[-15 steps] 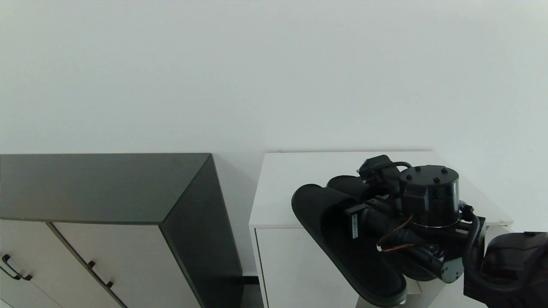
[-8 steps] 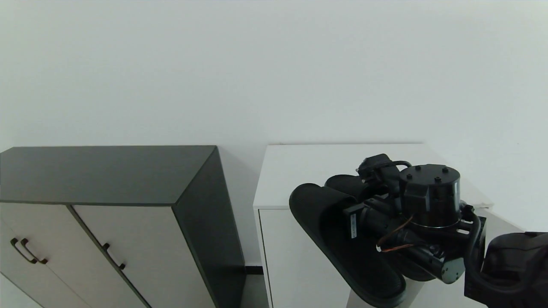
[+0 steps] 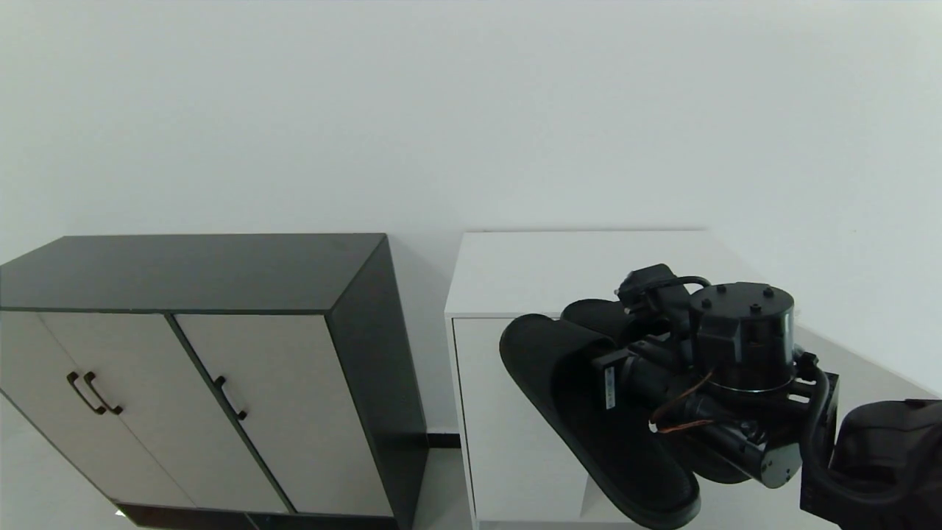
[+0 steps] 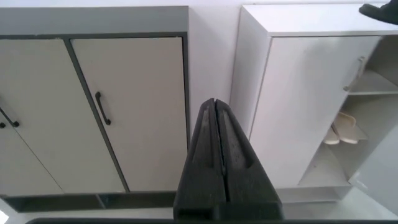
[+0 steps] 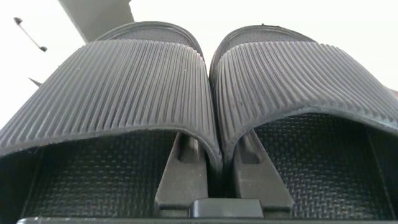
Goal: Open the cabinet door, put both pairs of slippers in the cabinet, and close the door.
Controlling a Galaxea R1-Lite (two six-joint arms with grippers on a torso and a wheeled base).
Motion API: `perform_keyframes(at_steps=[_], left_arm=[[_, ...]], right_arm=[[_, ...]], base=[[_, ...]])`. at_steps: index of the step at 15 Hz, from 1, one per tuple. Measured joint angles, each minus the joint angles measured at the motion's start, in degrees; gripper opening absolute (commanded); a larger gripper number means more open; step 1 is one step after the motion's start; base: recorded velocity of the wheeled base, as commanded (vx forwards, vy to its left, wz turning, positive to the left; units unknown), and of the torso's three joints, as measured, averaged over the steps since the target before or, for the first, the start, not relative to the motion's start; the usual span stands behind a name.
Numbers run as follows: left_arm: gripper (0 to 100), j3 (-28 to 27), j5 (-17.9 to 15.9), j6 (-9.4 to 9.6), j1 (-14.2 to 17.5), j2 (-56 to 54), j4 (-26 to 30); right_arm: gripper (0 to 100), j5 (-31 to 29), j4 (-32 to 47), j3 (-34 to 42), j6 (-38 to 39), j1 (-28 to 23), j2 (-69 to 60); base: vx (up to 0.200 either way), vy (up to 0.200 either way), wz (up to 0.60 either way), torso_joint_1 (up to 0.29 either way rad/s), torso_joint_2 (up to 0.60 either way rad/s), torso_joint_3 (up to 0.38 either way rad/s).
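Note:
A pair of black ribbed slippers (image 3: 589,397) (image 5: 149,81) hangs in front of the white cabinet (image 3: 515,265), toes tilted upward. My right gripper (image 3: 633,368) (image 5: 216,165) is shut on the two inner strap edges, one finger inside each slipper. My left gripper (image 4: 215,106) is shut with nothing in it, held low and facing both cabinets. In the left wrist view the white cabinet (image 4: 311,112) stands open on its right side, showing shelves. A light beige pair of slippers (image 4: 343,129) lies on a lower shelf.
A dark cabinet (image 3: 184,269) (image 4: 124,106) with grey doors and black handles stands left of the white one, with a narrow gap between them. A plain white wall is behind both. A slim handle (image 4: 357,68) sits on the white front panel.
The head camera has moved: both cabinets now sit higher in the picture and show more of their fronts. My right arm and the black slippers hold the same pose.

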Motion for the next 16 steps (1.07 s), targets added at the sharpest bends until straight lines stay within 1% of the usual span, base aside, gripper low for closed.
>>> perform_keyframes(at_steps=[7, 16], left_arm=[[0, 0.0, 0.0, 0.0, 0.0, 0.0, 0.0], [0, 0.0, 0.0, 0.0, 0.0, 0.0, 0.0]], right_arm=[[0, -0.1, -3.5, -0.1, -0.3, 0.0, 2.0], [0, -0.1, -3.6, 0.2, -0.3, 0.1, 2.6]], base=[[0.0, 0.0, 0.0, 0.0, 0.0, 0.0], [0.0, -0.2, 0.0, 0.003, 0.0, 0.001]])
